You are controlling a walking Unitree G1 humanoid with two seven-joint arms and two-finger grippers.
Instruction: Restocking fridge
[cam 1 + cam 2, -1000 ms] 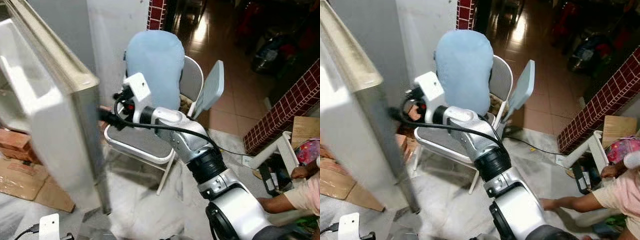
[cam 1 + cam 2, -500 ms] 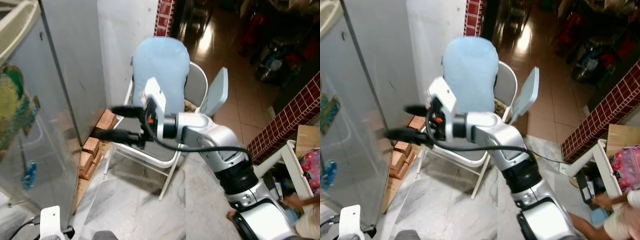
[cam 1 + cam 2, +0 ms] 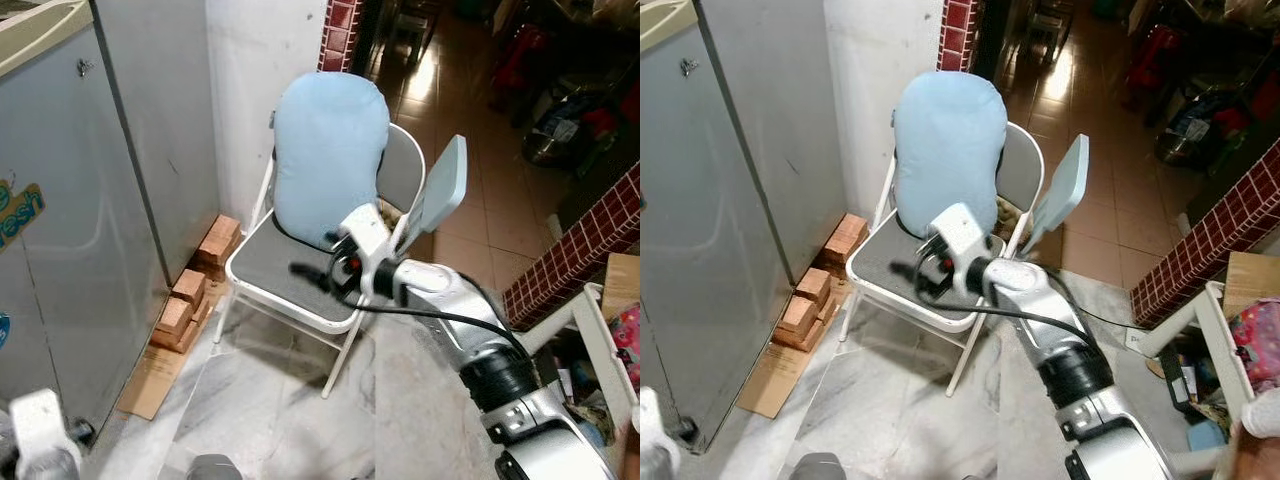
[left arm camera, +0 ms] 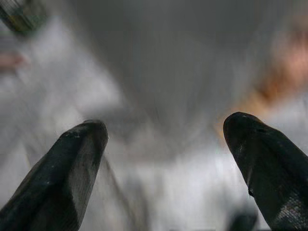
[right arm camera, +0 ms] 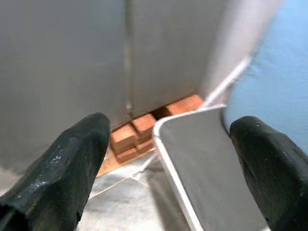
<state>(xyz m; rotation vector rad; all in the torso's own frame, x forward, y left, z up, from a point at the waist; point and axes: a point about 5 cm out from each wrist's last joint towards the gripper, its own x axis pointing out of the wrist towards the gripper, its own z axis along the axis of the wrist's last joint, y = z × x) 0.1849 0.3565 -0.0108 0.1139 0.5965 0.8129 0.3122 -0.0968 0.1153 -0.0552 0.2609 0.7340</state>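
Swung shut since a second ago, fridge door [image 3: 60,230]; right gripper [image 3: 312,275] pulled back, hovering over chair [image 3: 290,280], probably to clear the door

Right eye: same, bricks [image 3: 815,290] beside fridge

Left wrist: blurred, left gripper [image 4: 166,159] spread, empty

Right wrist: fingers [image 5: 67,159] released, holding nothing, facing fridge side

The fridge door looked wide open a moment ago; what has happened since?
The fridge door has swung shut. The right tool, which was pushing its edge, has pulled back with fingers apart and empty, now over the chair. The chair, blue cushion and bricks stayed put.
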